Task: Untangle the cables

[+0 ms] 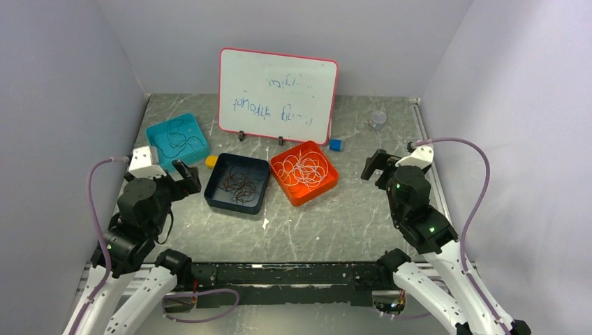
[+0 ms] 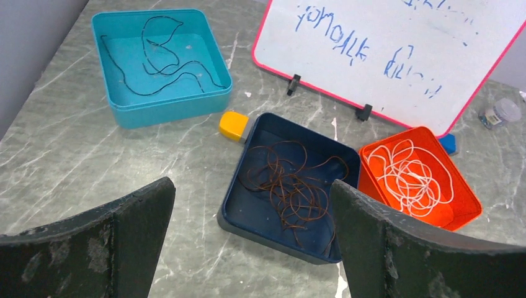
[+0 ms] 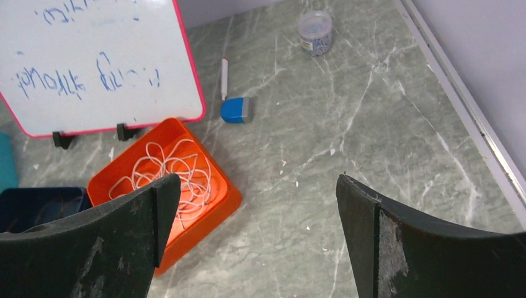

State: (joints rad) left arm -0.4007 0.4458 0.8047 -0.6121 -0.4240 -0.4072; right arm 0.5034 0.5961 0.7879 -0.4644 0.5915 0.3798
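The cables lie sorted in three trays at mid-table. A black cable (image 1: 180, 143) (image 2: 162, 69) curls in the teal tray (image 1: 155, 132). Brown cables (image 1: 239, 184) (image 2: 291, 186) are bunched in the dark blue tray (image 1: 210, 192). White cables (image 1: 305, 169) (image 3: 186, 162) are looped in the orange tray (image 1: 308, 199). My left gripper (image 1: 187, 176) (image 2: 251, 185) hovers open just left of the dark blue tray, holding nothing. My right gripper (image 1: 375, 165) (image 3: 257, 180) hangs open and empty to the right of the orange tray, over bare table.
A pink-framed whiteboard (image 1: 277, 95) stands behind the trays. A yellow block (image 1: 211, 161) sits between the teal and dark blue trays, and a blue block (image 1: 336, 144) lies by the board's right foot. A small clear jar (image 1: 378, 119) stands at the back right. Walls close both sides.
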